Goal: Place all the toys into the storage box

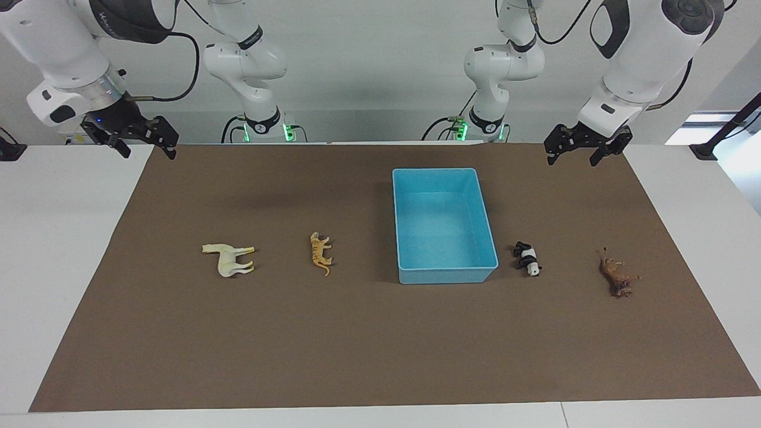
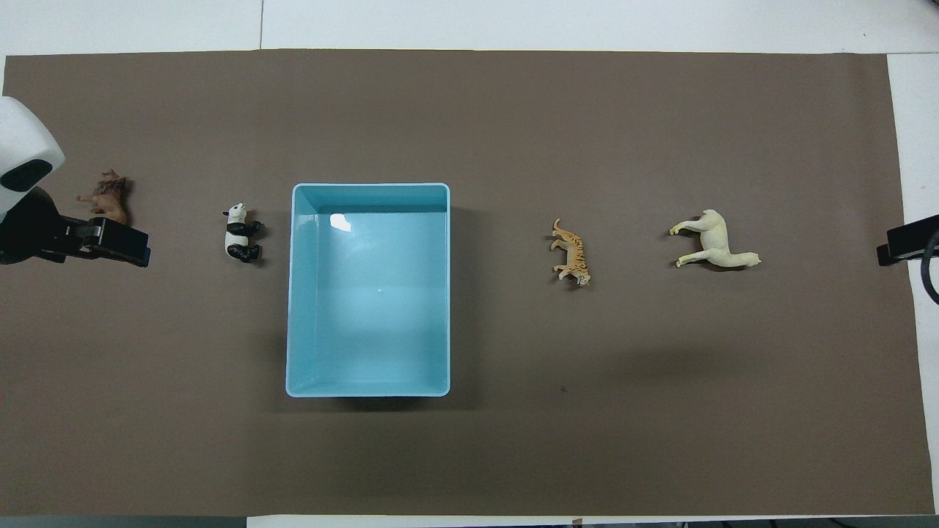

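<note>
The light blue storage box [image 1: 446, 274] [image 2: 293, 293] stands empty in the middle of the brown mat. The cream-white horse [image 1: 229, 260] [image 2: 715, 242] and the orange tiger [image 1: 321, 252] [image 2: 572, 253] lie toward the right arm's end. The panda [image 1: 528, 258] [image 2: 240, 235] and the dark brown animal [image 1: 618, 276] [image 2: 106, 198] lie toward the left arm's end. My left gripper [image 1: 572, 159] hangs open and empty, raised near the middle of the mat's edge at its own end. My right gripper [image 1: 148, 153] hangs open and empty by the middle of the mat's edge at its end.
The brown mat [image 1: 380, 345] covers most of the white table [image 1: 53, 238]. In the overhead view the left gripper's fingers [image 2: 117, 246] cover a spot beside the brown animal, and the right gripper's fingers [image 2: 906, 244] show at the mat's edge.
</note>
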You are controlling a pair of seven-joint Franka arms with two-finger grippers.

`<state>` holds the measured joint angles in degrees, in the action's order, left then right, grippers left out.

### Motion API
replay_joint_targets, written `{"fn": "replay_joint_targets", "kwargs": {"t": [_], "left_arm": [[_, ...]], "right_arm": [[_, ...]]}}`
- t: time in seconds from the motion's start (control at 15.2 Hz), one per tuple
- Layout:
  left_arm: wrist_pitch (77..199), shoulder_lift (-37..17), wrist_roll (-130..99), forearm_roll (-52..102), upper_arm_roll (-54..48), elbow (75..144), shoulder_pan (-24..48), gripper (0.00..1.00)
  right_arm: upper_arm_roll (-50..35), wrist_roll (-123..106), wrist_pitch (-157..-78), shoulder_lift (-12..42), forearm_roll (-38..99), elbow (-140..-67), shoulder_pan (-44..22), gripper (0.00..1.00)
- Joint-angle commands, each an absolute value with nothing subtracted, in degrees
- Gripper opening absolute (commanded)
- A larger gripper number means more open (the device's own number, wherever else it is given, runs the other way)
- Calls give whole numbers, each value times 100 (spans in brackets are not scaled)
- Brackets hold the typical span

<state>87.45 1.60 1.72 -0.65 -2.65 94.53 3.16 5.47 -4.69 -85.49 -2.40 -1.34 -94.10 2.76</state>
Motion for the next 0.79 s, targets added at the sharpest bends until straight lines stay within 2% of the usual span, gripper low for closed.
{"fn": "replay_joint_targets", "kwargs": {"t": [0.0, 0.13, 0.26, 0.4, 0.73], "left_arm": [[8772, 316, 202, -79, -299, 9615, 220, 100], [8920, 456, 211, -79, -290, 9939, 185, 100], [9585, 589, 194, -70, -290, 10360, 185, 100], [10315, 598, 123, -70, -290, 10747, 167, 100], [11511, -385, -202, -35, -290, 10793, 158, 100]], "right_arm": [[475, -413, -8359, -316, -158, -9439, 334, 100], [457, -431, -8279, -325, -158, -9431, 299, 100], [422, -431, -8384, -386, -149, -9605, 273, 100], [352, -317, -8883, -413, -149, -9843, 185, 100], [343, -360, -10281, -230, -149, -10994, 158, 100]]}}
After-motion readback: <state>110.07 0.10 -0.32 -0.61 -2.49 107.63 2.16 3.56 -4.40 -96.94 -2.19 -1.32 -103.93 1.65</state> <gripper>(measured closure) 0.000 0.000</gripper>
